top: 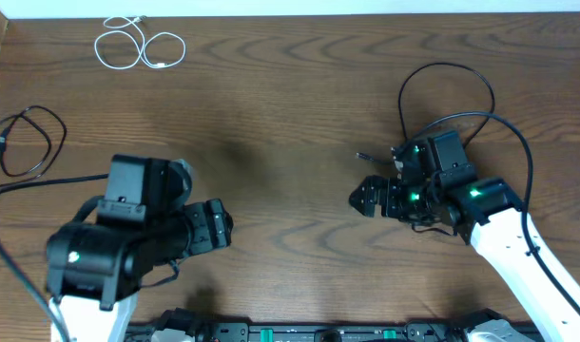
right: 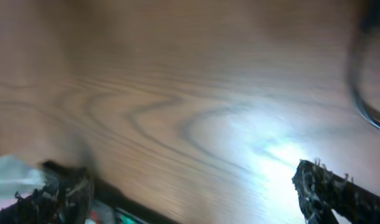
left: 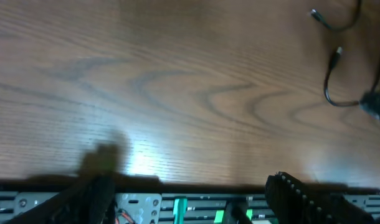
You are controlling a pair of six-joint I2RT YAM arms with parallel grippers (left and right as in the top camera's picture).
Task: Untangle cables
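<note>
Claws gape wide and empty: left claw (left: 189, 183), right claw (right: 189, 177).

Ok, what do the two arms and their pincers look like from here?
Both arms are mostly black with blocky motor housings and a white lower link. The left arm shows one green light; the right arm shows several. Thick black leads loop off each. The left pincer and right pincer are black, fingers ridged.

one cable (top: 142, 47) lies near the far left corner of the worktop (top: 290, 114); a second cable (top: 60, 133) at the left edge; a third cable (top: 442, 65) toward the right edge, behind the right arm (top: 499, 218).
</note>
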